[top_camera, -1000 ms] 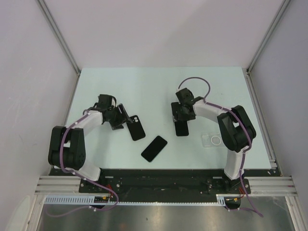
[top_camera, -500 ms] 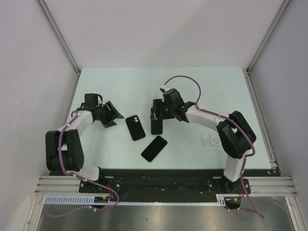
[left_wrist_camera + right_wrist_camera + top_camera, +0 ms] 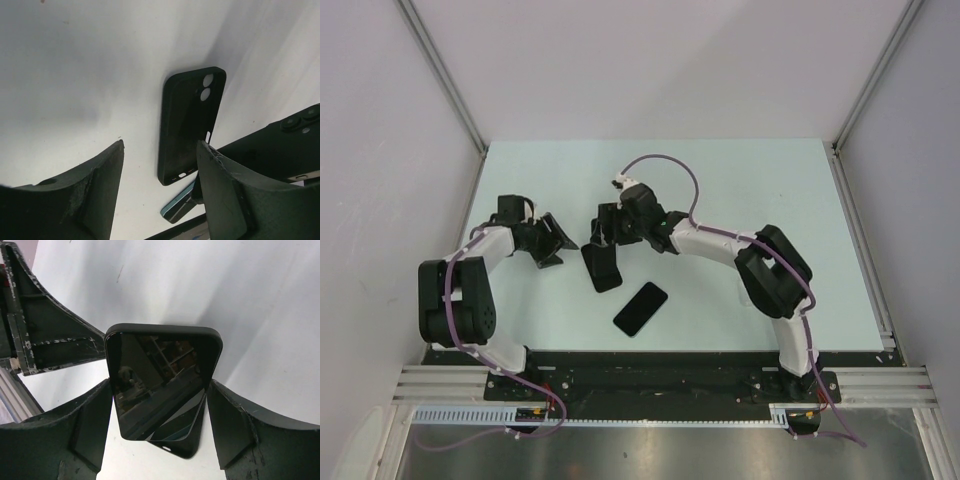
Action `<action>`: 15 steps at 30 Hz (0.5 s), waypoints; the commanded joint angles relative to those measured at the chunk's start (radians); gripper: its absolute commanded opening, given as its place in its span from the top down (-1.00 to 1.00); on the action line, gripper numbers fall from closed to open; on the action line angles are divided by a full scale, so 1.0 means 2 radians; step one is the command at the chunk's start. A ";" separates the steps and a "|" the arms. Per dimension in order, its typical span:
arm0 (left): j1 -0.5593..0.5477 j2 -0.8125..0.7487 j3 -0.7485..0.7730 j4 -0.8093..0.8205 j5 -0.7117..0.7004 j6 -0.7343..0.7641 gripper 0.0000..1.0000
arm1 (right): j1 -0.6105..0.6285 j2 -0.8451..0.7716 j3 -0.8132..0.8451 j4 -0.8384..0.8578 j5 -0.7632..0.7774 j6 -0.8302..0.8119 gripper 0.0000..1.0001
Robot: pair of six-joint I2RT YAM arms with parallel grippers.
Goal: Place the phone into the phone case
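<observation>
My right gripper (image 3: 607, 233) is shut on a black slab phone (image 3: 160, 380), gripping its two long edges with the screen towards the wrist camera. It holds the phone (image 3: 603, 258) tilted over a black case shell (image 3: 186, 442) with camera cutouts, which lies on the table (image 3: 192, 125). My left gripper (image 3: 552, 243) is open and empty just left of that shell (image 3: 609, 283). The left wrist view also shows it open (image 3: 160, 145). The transparent case with the white ring shows only its left edge; the right arm covers the rest.
A second black phone (image 3: 640, 308) lies flat in front of the shell. A teal-edged phone end (image 3: 181, 206) shows past the shell's lower end. The right arm (image 3: 720, 245) stretches across the table's middle. Frame posts stand at the back corners.
My right gripper has carried the phone leftward from right of centre to over the black shell. My left gripper stayed open and drew back a little to the left.
</observation>
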 commanded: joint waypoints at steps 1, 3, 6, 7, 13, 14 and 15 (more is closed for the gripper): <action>0.009 0.007 0.011 -0.004 0.016 0.013 -0.30 | 0.016 0.030 0.071 -0.017 0.015 -0.015 0.25; 0.011 0.006 0.012 -0.005 0.016 0.014 -0.30 | 0.023 0.051 0.089 -0.038 0.026 -0.025 0.25; 0.015 0.001 0.016 -0.009 0.010 0.014 -0.32 | 0.035 0.067 0.111 -0.068 0.047 -0.047 0.24; 0.016 -0.001 0.016 -0.010 0.006 0.013 -0.35 | 0.038 0.072 0.117 -0.085 0.055 -0.059 0.24; 0.027 -0.023 0.014 -0.011 -0.027 0.006 -0.48 | 0.053 0.097 0.157 -0.132 0.087 -0.081 0.20; 0.028 -0.024 0.015 -0.011 -0.027 0.007 -0.48 | 0.054 0.099 0.159 -0.134 0.088 -0.082 0.20; 0.030 -0.025 0.016 -0.012 -0.027 0.007 -0.49 | 0.054 0.099 0.161 -0.137 0.091 -0.080 0.20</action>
